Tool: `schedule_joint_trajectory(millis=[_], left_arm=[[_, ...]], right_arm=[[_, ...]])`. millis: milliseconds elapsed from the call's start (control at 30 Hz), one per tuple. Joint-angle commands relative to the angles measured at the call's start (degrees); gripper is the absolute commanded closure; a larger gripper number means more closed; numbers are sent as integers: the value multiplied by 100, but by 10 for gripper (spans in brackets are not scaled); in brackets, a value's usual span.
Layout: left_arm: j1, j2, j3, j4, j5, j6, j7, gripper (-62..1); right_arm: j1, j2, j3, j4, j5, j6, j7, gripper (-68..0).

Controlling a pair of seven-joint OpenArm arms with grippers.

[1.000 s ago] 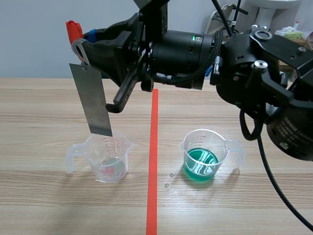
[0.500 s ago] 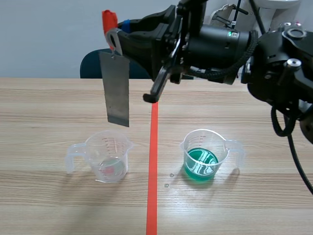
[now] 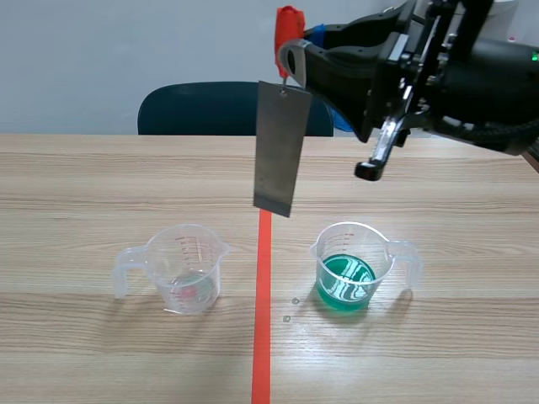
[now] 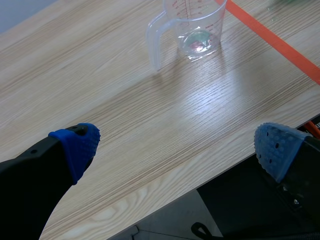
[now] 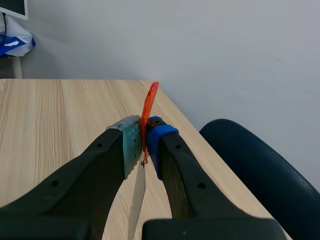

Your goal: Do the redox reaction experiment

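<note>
A pale wooden table (image 3: 84, 168) fills most of the scene, divided down the middle by an orange-red tape line (image 3: 263, 337). The black right arm (image 3: 472, 76) is raised across the upper right of the scene, well above the tabletop. A dark blue chair back (image 3: 210, 108) is seen beyond the table's far edge, against a grey wall.

The left gripper (image 4: 177, 145) is held low over the table's near edge. Its blue-padded fingers (image 4: 77, 145) are spread wide with nothing between them.

A thin grey metal strip (image 3: 278, 151) hangs nearly upright in the air from the right gripper (image 3: 290, 55). Its lower end is poised above the tape line, between the two cups and touching neither.

A clear plastic measuring cup (image 3: 349, 265) stands right of the tape line, its handle turned outward. It is about a third filled with green liquid (image 3: 344, 282). A second clear measuring cup (image 3: 187, 269) stands left of the line, handle outward. It holds only a shallow clear layer with a faint reddish spot at the bottom. This cup is seen ahead of the left gripper in the left wrist view.

A small orange tab (image 5: 150, 100) at the strip's top is pinched tightly between the right gripper's pads.
</note>
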Motion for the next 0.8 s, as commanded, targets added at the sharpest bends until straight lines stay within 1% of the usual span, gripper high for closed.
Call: schedule_joint_trajectory(millis=[0, 200, 400, 567, 767], left_arm=[[7, -31, 17, 42, -22, -11, -61, -623], [7, -31, 17, 42, -22, -11, -61, -623], [7, -31, 17, 42, -22, -11, -61, -623], [7, -33, 17, 42, -22, -11, -61, -623], [7, -33, 17, 42, -22, -11, -63, -623]], right_arm=[[-57, 131, 173, 98, 138, -22, 142, -7], [-629, 439, 769, 153, 173, -20, 350, -7], [-1176, 638, 1335, 153, 188, 0, 577, -7], [-1561, 739, 1672, 153, 186, 2, 686, -7], [-1923, 737, 1954, 153, 186, 4, 758, -7]])
